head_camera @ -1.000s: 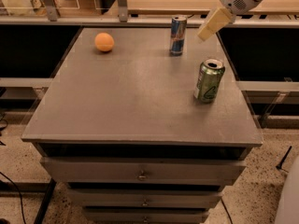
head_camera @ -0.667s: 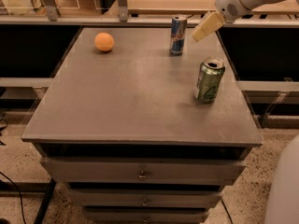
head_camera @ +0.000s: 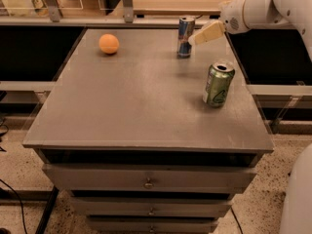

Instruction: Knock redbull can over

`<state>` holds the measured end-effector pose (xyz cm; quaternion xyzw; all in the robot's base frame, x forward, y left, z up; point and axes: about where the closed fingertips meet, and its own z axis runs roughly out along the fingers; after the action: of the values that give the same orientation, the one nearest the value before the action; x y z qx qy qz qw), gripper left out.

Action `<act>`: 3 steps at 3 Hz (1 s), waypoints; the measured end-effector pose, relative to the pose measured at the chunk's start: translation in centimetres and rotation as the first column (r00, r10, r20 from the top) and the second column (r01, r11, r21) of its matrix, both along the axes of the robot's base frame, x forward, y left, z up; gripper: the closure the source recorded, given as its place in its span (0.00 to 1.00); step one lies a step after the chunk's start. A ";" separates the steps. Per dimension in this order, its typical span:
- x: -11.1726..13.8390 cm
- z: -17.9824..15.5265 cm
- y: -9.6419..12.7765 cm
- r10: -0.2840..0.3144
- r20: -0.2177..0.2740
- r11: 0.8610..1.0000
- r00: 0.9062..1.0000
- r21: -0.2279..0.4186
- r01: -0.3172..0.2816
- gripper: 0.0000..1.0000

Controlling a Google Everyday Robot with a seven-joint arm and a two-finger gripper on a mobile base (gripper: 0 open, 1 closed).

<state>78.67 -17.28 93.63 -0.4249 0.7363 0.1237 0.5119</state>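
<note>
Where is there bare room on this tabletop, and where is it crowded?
Bare: the front and left of the tabletop, on the camera side of the orange and left of the green can; also the strip between orange and redbull can. Crowded: the back right, where the gripper is at the redbull can's right side.

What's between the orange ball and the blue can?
Nothing, just bare tabletop, as the camera view shows. The gripper is right beside the redbull can, on the side away from the orange ball.
</note>
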 end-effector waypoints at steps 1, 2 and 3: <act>1.1 -1.3 0.8 0.002 0.013 0.994 1.000 0.112 -0.004 0.00; 1.8 -2.4 2.0 0.014 0.013 0.983 1.000 0.182 -0.016 0.00; 2.4 -3.1 3.2 0.028 0.013 0.972 1.000 0.235 -0.030 0.00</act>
<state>81.04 -14.12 90.48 -0.3728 0.7077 0.2152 0.5603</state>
